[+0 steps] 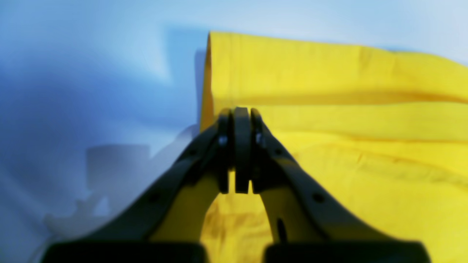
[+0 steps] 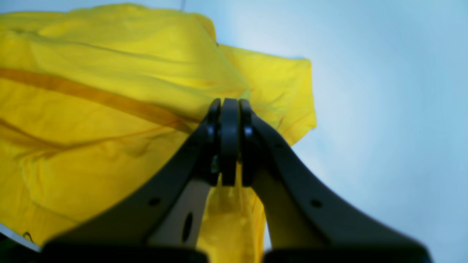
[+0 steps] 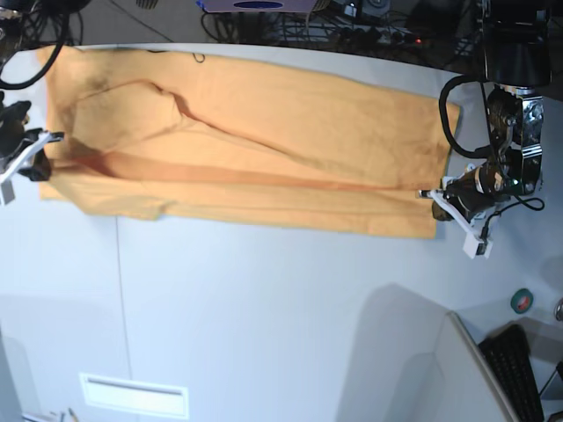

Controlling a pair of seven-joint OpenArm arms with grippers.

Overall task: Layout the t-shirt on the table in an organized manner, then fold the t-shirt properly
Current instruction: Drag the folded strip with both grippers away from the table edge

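Observation:
The orange-yellow t-shirt lies stretched in a long band across the far part of the white table, with a lengthwise fold crease running between my two grippers. At the shirt's right end my left gripper pinches the cloth edge; in the left wrist view its jaws are shut with yellow t-shirt fabric behind and under them. At the shirt's left end my right gripper is shut on the fabric too; the right wrist view shows closed jaws with t-shirt creases running into them. No print shows.
A thin dark seam crosses the table. A black keyboard and a roll of tape sit at the near right beside a pale slanted panel. Cables and equipment crowd the far edge.

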